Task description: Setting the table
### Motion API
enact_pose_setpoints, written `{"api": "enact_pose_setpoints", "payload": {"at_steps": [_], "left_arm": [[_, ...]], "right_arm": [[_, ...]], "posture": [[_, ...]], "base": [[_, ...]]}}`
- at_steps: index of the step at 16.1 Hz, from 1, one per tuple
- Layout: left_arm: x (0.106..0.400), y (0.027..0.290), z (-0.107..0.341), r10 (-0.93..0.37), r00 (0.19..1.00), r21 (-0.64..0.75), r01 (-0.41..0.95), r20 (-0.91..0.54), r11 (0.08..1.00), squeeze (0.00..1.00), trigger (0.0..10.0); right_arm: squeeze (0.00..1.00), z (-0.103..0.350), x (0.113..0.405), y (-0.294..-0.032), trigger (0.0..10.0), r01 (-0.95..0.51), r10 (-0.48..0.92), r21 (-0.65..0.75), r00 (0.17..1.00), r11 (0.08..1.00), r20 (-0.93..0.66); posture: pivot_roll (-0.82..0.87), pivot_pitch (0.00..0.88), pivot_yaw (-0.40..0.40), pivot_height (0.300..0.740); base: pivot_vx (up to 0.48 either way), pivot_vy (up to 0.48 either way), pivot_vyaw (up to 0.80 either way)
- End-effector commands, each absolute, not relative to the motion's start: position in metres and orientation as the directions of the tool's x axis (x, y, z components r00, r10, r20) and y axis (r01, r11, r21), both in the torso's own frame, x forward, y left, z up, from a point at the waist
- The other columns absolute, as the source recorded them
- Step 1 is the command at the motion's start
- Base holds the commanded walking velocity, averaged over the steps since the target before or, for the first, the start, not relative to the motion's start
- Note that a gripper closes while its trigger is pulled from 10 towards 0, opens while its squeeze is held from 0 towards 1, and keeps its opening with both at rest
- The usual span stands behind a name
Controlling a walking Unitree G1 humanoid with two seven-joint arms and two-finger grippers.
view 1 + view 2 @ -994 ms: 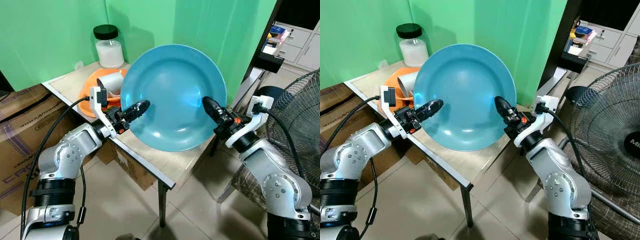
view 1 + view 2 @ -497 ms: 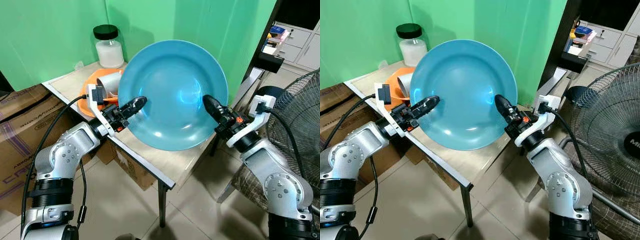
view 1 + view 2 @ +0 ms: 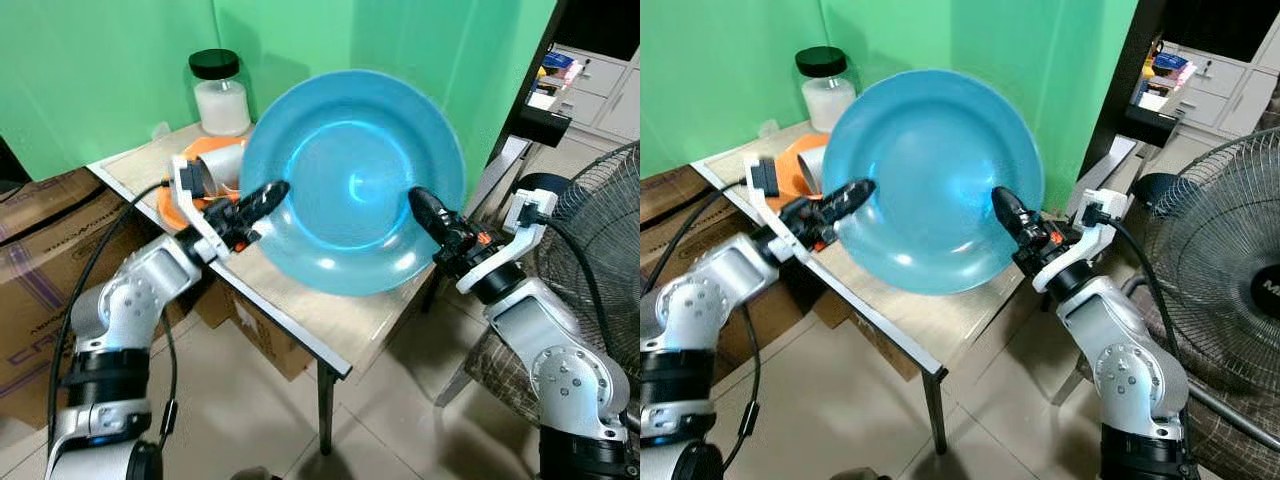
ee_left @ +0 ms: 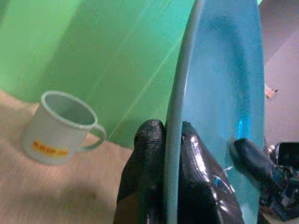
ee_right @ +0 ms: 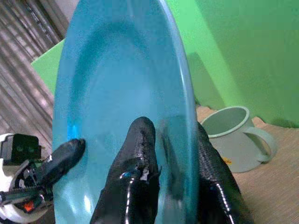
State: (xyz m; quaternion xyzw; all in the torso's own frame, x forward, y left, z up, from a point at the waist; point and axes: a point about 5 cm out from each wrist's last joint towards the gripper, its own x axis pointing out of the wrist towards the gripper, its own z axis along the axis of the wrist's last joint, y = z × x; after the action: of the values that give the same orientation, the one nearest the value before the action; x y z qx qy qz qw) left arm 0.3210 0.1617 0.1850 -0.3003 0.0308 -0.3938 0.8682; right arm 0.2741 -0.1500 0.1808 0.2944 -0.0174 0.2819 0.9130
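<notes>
**Blue plate held up over the table, both grippers pinching**

I am holding the large round blue plate on edge, tilted up above the front edge of the beige-topped table. My left gripper is pinching its left rim, one finger on each face. My right gripper is clamping the right rim likewise, fingers astride it. Behind the plate, an orange plate is lying near the table's left edge, and a black-lidded glass jar is standing at the far corner. A white enamel mug is sitting on the tabletop.
</notes>
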Motion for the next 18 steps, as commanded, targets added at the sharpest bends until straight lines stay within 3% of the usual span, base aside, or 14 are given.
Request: {"api": "enact_pose_setpoints", "payload": {"at_steps": [1,4,5,7,9,12,14,15,18], "left_arm": [[0.327,0.165,0.191,-0.661,0.724,-0.531,0.646,0.199,0.548,0.00,0.0],[0.331,0.168,0.193,-0.621,0.756,-0.530,0.620,0.206,0.579,0.00,0.0],[0.332,0.169,0.195,-0.606,0.767,-0.521,0.612,0.209,0.595,0.00,0.0],[0.330,0.161,0.200,-0.614,0.769,-0.374,0.630,0.178,0.680,0.00,0.0],[0.326,0.150,0.210,-0.602,0.768,-0.290,0.640,0.219,0.711,0.00,0.0],[0.318,0.131,0.218,-0.558,0.789,-0.095,0.596,0.258,0.798,0.00,0.0],[0.308,0.119,0.221,-0.550,0.794,0.031,0.562,0.259,0.827,0.00,0.0],[0.305,0.116,0.219,-0.532,0.807,0.065,0.535,0.256,0.843,0.00,10.0],[0.305,0.118,0.208,-0.475,0.861,0.044,0.475,0.181,0.879,0.00,10.0]], "right_arm": [[1.00,0.189,0.274,-0.148,10.0,-0.551,0.516,0.519,0.826,0.653,0.228],[1.00,0.188,0.271,-0.155,10.0,-0.532,0.493,0.516,0.840,0.671,0.226],[1.00,0.187,0.269,-0.165,10.0,-0.484,0.442,0.487,0.873,0.727,0.207],[1.00,0.191,0.252,-0.192,10.0,-0.422,0.360,0.456,0.907,0.783,0.221],[1.00,0.195,0.234,-0.202,10.0,-0.396,0.340,0.426,0.918,0.814,0.204],[1.00,0.208,0.220,-0.187,10.0,-0.385,0.301,0.397,0.918,0.833,0.258],[1.00,0.206,0.223,-0.178,10.0,-0.297,0.224,0.374,0.948,0.879,0.226],[1.00,0.201,0.226,-0.175,10.0,-0.257,0.193,0.377,0.961,0.890,0.198],[1.00,0.198,0.229,-0.168,10.0,-0.242,0.190,0.343,0.966,0.908,0.177]], "posture": [[0.04,0.000,0.046,0.740],[0.04,0.000,0.050,0.740],[0.04,0.000,0.053,0.740],[0.03,0.000,0.049,0.740],[0.01,0.000,0.051,0.740],[0.00,0.000,0.042,0.740],[0.01,0.000,0.008,0.740],[0.02,0.000,-0.003,0.740],[0.02,0.000,-0.003,0.740]], "base": [[0.000,0.000,0.00],[0.000,0.000,0.00],[0.000,0.000,0.00],[0.000,0.000,0.00],[0.000,0.000,0.00],[0.000,0.000,0.00],[0.000,0.000,-0.31],[0.000,0.000,-0.80],[0.000,0.000,-0.80]]}}
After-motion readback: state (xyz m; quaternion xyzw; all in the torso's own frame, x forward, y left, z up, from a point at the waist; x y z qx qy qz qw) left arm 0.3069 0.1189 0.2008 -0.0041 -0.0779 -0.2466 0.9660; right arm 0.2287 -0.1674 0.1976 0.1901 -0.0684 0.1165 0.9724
